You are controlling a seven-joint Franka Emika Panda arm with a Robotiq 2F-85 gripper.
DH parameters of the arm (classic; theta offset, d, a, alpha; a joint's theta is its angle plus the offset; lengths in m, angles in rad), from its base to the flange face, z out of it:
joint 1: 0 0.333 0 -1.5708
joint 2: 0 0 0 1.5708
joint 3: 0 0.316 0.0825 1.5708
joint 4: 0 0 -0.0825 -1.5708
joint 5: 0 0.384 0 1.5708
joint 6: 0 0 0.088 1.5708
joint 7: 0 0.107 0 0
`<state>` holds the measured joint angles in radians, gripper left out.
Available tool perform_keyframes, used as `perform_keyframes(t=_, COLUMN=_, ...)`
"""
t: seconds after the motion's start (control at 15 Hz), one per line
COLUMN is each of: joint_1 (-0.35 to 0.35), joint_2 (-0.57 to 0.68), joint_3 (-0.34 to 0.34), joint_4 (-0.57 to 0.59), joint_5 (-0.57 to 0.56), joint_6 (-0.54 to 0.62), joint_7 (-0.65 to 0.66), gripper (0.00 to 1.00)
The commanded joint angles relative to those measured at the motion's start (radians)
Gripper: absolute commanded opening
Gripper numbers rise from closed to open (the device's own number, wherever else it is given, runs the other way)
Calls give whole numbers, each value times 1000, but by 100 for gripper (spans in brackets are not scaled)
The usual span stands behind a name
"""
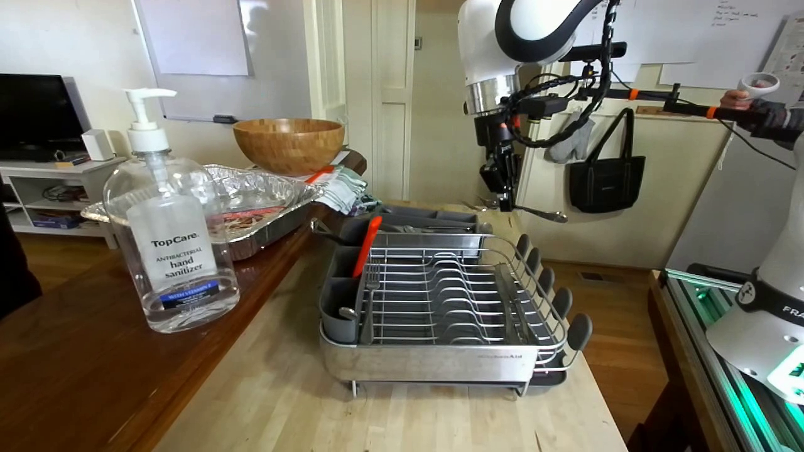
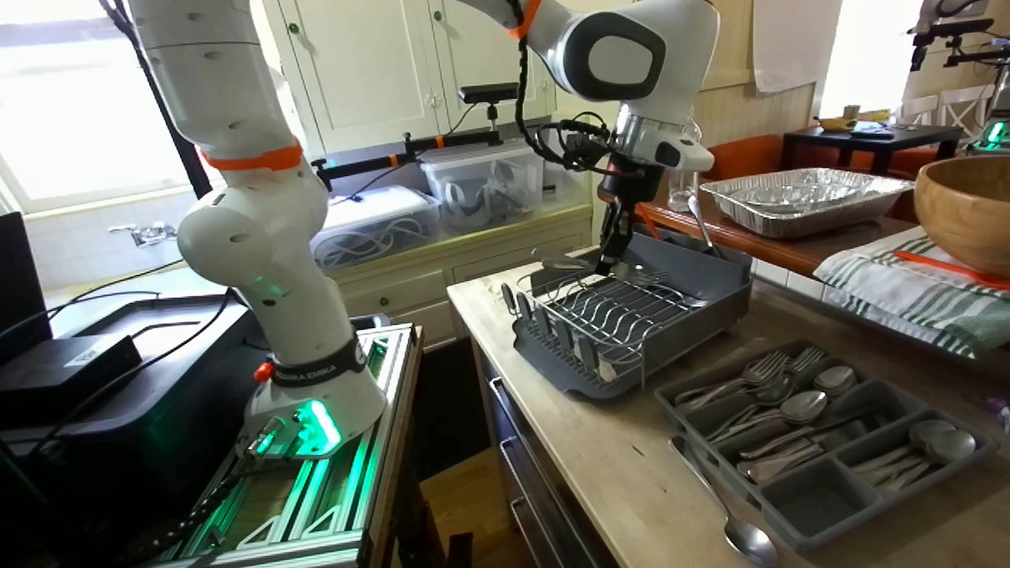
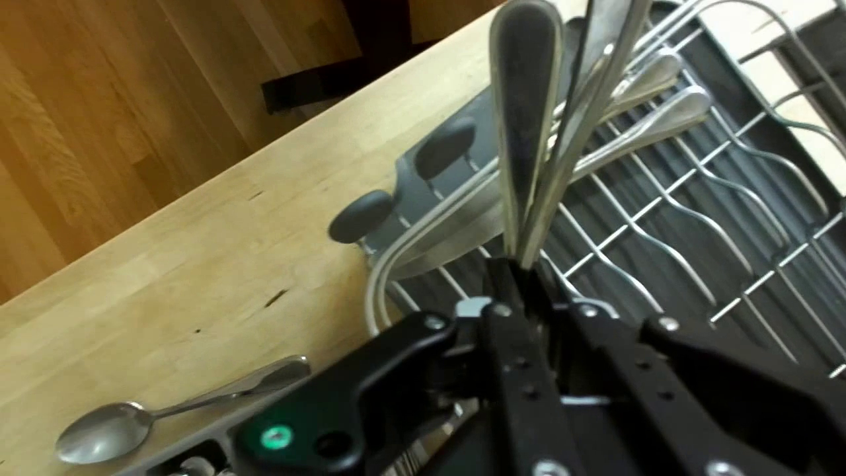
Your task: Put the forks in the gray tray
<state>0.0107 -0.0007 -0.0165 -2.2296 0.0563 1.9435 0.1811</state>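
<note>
One gripper [image 1: 506, 206] pinches at least two forks [image 3: 527, 99] between its fingertips, above one dish rack [image 1: 433, 364] and toward its 1 o'clock in an exterior view. In that rack lie one more fork [image 1: 372, 282] at 9 o'clock and two knives [image 1: 506, 301] at 3 o'clock, with five gray pegs [image 1: 578, 332] beyond; its caddy [image 1: 340, 328], at 10 o'clock, has three compartments. One gray cutlery tray [image 2: 821, 501] lies at 4 o'clock from the rack in an exterior view: at least two other forks [image 2: 764, 368] sit at its 10 o'clock, two spoon bowls [image 2: 951, 446] show at 3 o'clock, and jumbled silverware [image 2: 803, 406] lies between. One loose spoon [image 2: 750, 540] rests on the counter [image 2: 596, 442] at 8 o'clock.
</note>
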Motion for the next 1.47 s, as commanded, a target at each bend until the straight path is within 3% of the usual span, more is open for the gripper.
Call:
perform_keyframes(t=0.0, joint_1=-41, joint_2=-58, joint_3=-30, joint_4=-22, joint_5=-58, joint_6=-45, joint_7=-176, gripper=3)
perform_keyframes(t=0.13, joint_1=-66, joint_2=-42, joint_3=-56, joint_4=3, joint_5=9, joint_6=-38, joint_7=-254, gripper=3)
perform_keyframes(t=0.2, joint_1=-51, joint_2=-35, joint_3=-38, joint_4=0, joint_5=-23, joint_6=-22, joint_7=-183, gripper=10)
perform_keyframes(t=0.4, joint_1=-69, joint_2=-36, joint_3=-55, joint_4=3, joint_5=-15, joint_6=-22, joint_7=-235, gripper=10)
perform_keyframes(t=0.47, joint_1=-69, joint_2=-36, joint_3=-55, joint_4=3, joint_5=-14, joint_6=-22, joint_7=-238, gripper=3)
perform_keyframes(t=1.0, joint_1=-98, joint_2=22, joint_3=-78, joint_4=43, joint_5=-366, joint_6=47, joint_7=-375, gripper=3)
perform_keyframes(t=1.4, joint_1=-70, joint_2=177, joint_3=-67, joint_4=190, joint_5=-665, joint_6=85, joint_7=-118, gripper=3)
